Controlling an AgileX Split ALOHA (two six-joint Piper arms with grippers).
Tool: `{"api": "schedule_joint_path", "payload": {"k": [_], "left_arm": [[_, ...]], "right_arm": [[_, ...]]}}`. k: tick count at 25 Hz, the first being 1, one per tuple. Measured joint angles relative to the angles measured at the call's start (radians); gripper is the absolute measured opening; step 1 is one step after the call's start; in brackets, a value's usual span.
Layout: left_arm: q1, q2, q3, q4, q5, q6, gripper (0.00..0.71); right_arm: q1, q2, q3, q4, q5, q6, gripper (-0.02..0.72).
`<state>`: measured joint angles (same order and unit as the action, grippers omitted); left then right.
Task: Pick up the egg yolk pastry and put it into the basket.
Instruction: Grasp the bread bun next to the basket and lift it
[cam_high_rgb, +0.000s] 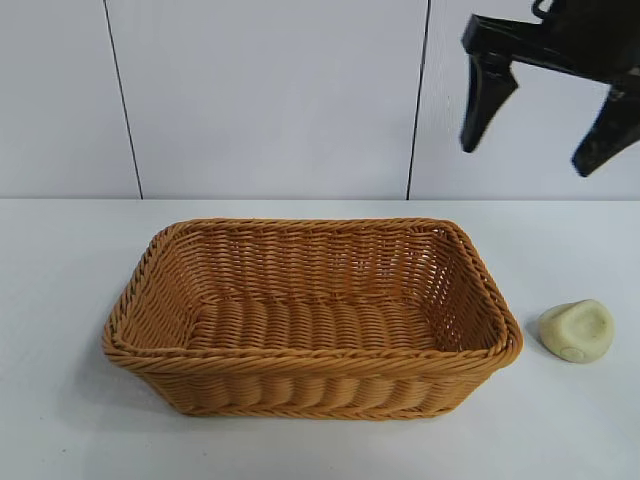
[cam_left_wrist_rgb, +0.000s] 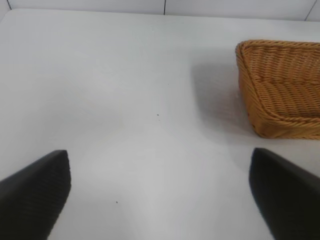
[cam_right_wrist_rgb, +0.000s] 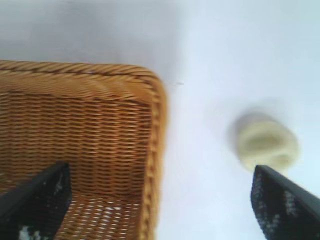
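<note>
Two things sit on your white table (cam_high_rgb: 60, 400): the wicker basket (cam_high_rgb: 310, 385) in the middle and the egg yolk pastry (cam_high_rgb: 577, 330) just beside the basket's right end, apart from it and resting on the tabletop with its dented face turned toward the exterior camera. The basket holds nothing that you can see.

Your right gripper (cam_high_rgb: 545, 110) hangs high in the air at the upper right of the exterior view, above the gap between basket and pastry, with its two black fingers (cam_high_rgb: 487, 100) spread wide and nothing between them. From its wrist camera you look down on the basket's corner (cam_right_wrist_rgb: 150, 95) on one side and the pastry (cam_right_wrist_rgb: 266, 142) on the other; one finger (cam_right_wrist_rgb: 35, 205) shows over the basket's interior and the other finger (cam_right_wrist_rgb: 285, 207) shows just past the pastry, neither touching anything.

Your left gripper (cam_left_wrist_rgb: 160, 192) does not appear in the exterior view. Its wrist camera shows its fingers (cam_left_wrist_rgb: 32, 195) held far apart over bare tabletop (cam_left_wrist_rgb: 125, 100), empty, with one end of the basket (cam_left_wrist_rgb: 280, 90) farther off.
</note>
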<state>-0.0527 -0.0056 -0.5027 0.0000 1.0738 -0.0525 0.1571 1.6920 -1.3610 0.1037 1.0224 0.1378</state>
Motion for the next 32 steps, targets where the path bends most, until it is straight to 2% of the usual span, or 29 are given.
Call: {"api": "schedule_joint_path", "payload": {"k": [6, 10, 19, 27, 28, 30, 32], "left_arm": [[0.000, 0.000, 0.000, 0.000, 0.000, 0.001, 0.695], [0.000, 0.000, 0.000, 0.000, 0.000, 0.001, 0.695], [0.000, 0.000, 0.000, 0.000, 0.000, 0.001, 0.695], [0.000, 0.000, 0.000, 0.000, 0.000, 0.001, 0.695], [0.000, 0.000, 0.000, 0.000, 0.000, 0.001, 0.695], [0.000, 0.000, 0.000, 0.000, 0.000, 0.001, 0.695], [0.000, 0.000, 0.000, 0.000, 0.000, 0.001, 0.695]], "right_arm": [[-0.099, 0.037, -0.001, -0.025, 0.016, 0.001, 0.695], [-0.103, 0.103, -0.001, -0.046, 0.028, -0.002, 0.695], [-0.103, 0.327, -0.001, -0.048, 0.020, -0.003, 0.695], [-0.103, 0.442, -0.001, -0.048, -0.016, -0.003, 0.695], [-0.103, 0.443, -0.002, -0.048, -0.026, -0.003, 0.682], [-0.103, 0.443, -0.002, -0.048, -0.033, -0.003, 0.589], [-0.103, 0.443, -0.002, -0.048, -0.034, -0.006, 0.428]]}}
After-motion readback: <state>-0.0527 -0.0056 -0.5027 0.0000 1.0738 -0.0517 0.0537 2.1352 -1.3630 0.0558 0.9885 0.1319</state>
